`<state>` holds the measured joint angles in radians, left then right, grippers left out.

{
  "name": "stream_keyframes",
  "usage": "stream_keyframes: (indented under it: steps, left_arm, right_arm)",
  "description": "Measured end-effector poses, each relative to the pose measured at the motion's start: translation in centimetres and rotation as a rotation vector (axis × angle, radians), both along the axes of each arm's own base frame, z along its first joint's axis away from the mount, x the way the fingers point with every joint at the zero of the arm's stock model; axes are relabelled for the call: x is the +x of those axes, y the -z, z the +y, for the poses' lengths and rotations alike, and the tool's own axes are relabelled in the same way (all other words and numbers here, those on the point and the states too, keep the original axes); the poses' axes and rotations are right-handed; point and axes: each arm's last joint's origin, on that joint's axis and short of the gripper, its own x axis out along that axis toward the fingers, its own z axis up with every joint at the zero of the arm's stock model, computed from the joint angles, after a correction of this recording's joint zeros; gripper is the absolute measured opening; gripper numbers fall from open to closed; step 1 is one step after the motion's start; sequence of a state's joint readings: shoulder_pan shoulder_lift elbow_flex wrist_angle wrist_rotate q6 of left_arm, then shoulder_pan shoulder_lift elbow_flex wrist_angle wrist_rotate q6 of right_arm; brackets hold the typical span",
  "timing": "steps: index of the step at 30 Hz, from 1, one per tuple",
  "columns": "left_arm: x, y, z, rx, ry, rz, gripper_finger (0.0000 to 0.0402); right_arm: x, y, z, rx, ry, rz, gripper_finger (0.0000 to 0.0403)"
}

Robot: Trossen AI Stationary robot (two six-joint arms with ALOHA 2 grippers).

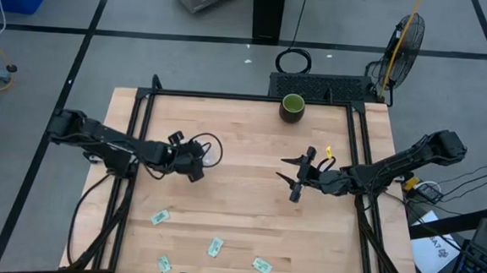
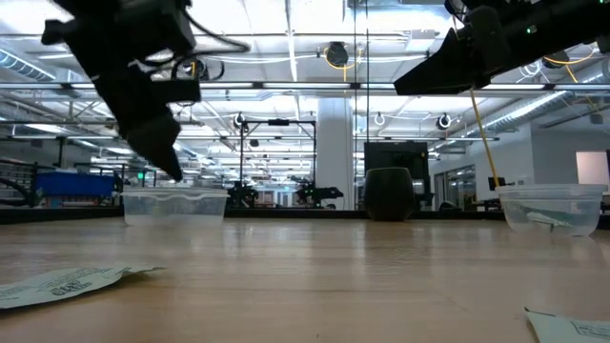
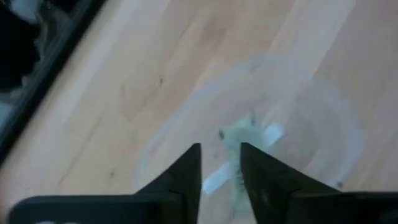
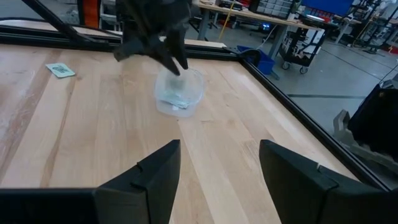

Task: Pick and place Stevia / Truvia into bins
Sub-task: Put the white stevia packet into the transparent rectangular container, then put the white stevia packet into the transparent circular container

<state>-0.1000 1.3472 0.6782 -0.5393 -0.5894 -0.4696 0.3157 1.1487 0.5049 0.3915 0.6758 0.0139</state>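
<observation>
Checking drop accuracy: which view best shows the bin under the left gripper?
The right wrist view: the clear bin shows whole, sachets inside, left gripper above it. Left wrist view shows it blurred, close up; low view only side-on; high view, just a faint ring.

Four sachets [image 1: 160, 218] along the table's [image 1: 242, 162] near edge, cup [image 1: 292, 106] at its far edge.

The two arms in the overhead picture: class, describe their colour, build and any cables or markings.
Both arms are dark, slim and jointed. The left gripper trails a looping black cable; the right gripper has two pointed dark fingers and a small yellow tag nearby. No lettering is legible.
</observation>
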Motion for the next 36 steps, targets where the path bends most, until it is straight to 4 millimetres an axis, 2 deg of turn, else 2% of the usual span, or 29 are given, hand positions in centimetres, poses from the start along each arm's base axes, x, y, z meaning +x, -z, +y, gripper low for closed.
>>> stream_keyframes:
  steps: [7,13,17,20,22,27,32,36]
  left_arm:
    - [-0.3,0.6,0.2,-0.023,-0.030,-0.011,0.0227]
    - [1.1,-0.2,-1.3,-0.074,0.044,-0.165,0.0271]
    - [2.3,-1.1,-2.6,-0.107,0.106,-0.329,0.0280]
    - [3.2,-2.1,-3.6,-0.126,0.171,-0.467,0.0277]
    - [3.6,-2.7,-4.2,-0.147,0.223,-0.532,0.0274]
    - [4.2,-3.9,-5.3,-0.170,0.310,-0.660,0.0279]
    - [4.4,-4.6,-6.2,-0.229,0.390,-0.729,0.0282]
    - [4.4,-5.0,-6.9,-0.262,0.431,-0.771,0.0283]
  right_arm:
    - [0.0,0.0,0.0,0.000,-0.013,0.002,0.0210]
    - [0.3,0.0,0.8,0.071,-0.267,0.011,0.0210]
    - [0.5,0.4,1.8,0.196,-0.469,0.025,0.0210]
    - [0.8,1.3,2.9,0.232,-0.522,0.084,0.0210]
    - [1.3,1.8,4.0,0.258,-0.582,0.126,0.0210]
    - [3.2,1.5,7.3,0.289,-0.693,0.168,0.0210]
    - [4.8,2.1,10.5,0.273,-0.749,0.214,0.0210]
    - [5.7,3.3,12.5,0.257,-0.706,0.265,0.0210]
